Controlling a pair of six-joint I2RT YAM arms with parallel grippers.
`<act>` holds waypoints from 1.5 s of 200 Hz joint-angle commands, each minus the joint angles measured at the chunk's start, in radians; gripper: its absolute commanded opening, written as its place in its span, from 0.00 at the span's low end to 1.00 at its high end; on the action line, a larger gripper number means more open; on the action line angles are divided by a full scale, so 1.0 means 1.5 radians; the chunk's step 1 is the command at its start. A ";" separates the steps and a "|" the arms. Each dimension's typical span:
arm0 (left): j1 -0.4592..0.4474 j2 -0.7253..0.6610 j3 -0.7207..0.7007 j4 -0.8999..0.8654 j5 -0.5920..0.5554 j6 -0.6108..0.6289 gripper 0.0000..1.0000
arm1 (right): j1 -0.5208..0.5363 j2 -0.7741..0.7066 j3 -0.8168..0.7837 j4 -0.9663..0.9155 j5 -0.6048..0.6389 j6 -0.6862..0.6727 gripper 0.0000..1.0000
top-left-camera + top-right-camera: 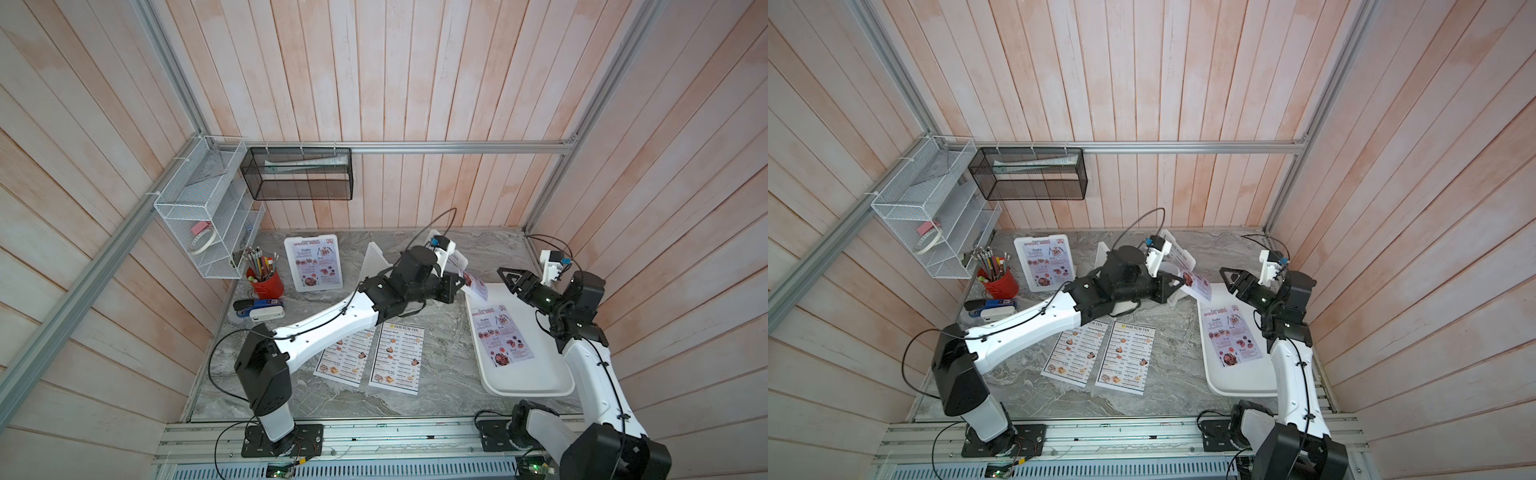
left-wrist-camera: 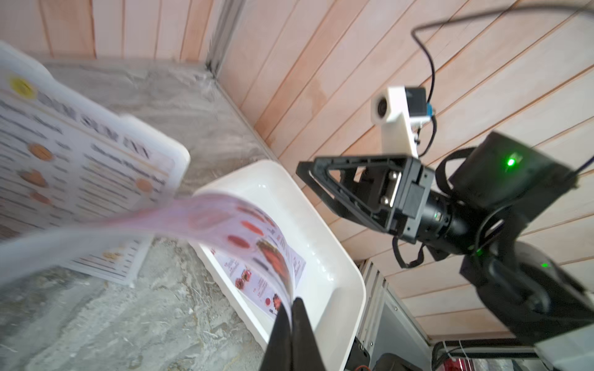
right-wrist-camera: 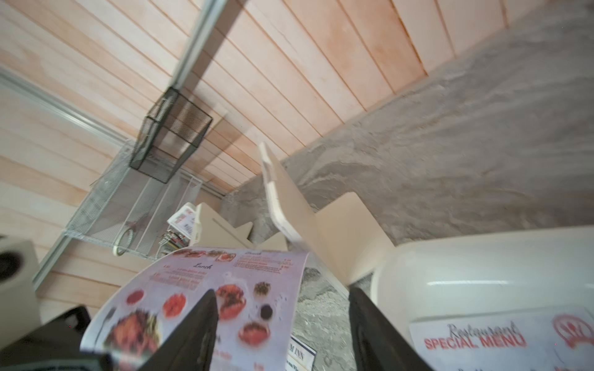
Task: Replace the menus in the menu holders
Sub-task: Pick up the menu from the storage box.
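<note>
Left hand (image 2: pixel 292 305): closed, its jaws pinched flat on the near edge of the held lilac menu (image 2: pixel 225 221).
Held lilac menu: lifted off the table (image 1: pixel 440 374), curving from the hand toward the Dim Sum holder (image 2: pixel 175 151). Its far end is blurred, so contact with that frame cannot be told.
Right hand (image 1: pixel 509 280): open with nothing between the jaws, right of centre in both top views, just beside the held sheet's free corner.
Dim Sum holder: propped at upper centre, behind the left hand, with a white Dim Sum Inn menu (image 2: pixel 80 154) in it.
Special Menu holder (image 1: pixel 337 266): upper centre-left, propped up, with a lilac Special Menu sheet (image 1: pixel 315 262) in it.
Middle holder (image 1: pixel 376 259): between those two, partly behind the left arm, and shows only a plain white face.
Tray (image 1: pixel 540 374): on the table at right, with a second lilac menu (image 1: pixel 505 340) lying flat in it.
Flat Dim Sum menus (image 1: pixel 397 357): two side by side at lower centre of the table. The left arm crosses over the left one.
Red pencil cup (image 1: pixel 266 284): at the table's left edge.
</note>
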 commanded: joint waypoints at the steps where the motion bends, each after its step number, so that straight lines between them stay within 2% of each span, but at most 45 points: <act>1: 0.039 -0.046 0.016 -0.033 0.021 0.053 0.00 | 0.005 -0.025 0.021 0.148 -0.135 0.096 0.67; 24: 0.070 -0.080 0.017 -0.043 0.061 0.072 0.00 | 0.041 -0.001 0.028 0.234 -0.200 0.163 0.68; 52: 0.082 -0.103 0.019 -0.060 0.070 0.098 0.00 | 0.142 0.054 0.044 0.267 -0.207 0.175 0.69; 74: 0.085 -0.115 0.019 -0.075 0.075 0.116 0.00 | 0.190 0.083 0.034 0.359 -0.204 0.249 0.70; 90: 0.086 -0.121 0.018 -0.083 0.086 0.125 0.00 | 0.192 0.096 0.012 0.432 -0.191 0.330 0.70; 113: 0.086 -0.123 0.016 -0.086 0.123 0.131 0.00 | 0.197 0.112 -0.003 0.471 -0.173 0.393 0.69; 154: 0.086 -0.132 0.009 -0.089 0.112 0.132 0.00 | 0.220 0.107 -0.008 0.351 -0.143 0.334 0.69; 204: 0.086 -0.129 -0.012 -0.073 0.125 0.127 0.00 | 0.265 0.103 -0.048 0.365 -0.123 0.357 0.70; 244: 0.087 -0.134 -0.030 -0.064 0.171 0.128 0.00 | 0.274 0.109 -0.090 0.492 -0.114 0.457 0.70; 280: 0.087 -0.154 -0.070 -0.037 0.237 0.113 0.00 | 0.274 0.117 -0.086 0.519 -0.107 0.479 0.70; 300: 0.087 -0.169 -0.090 -0.020 0.262 0.102 0.00 | 0.274 0.132 -0.095 0.589 -0.111 0.537 0.70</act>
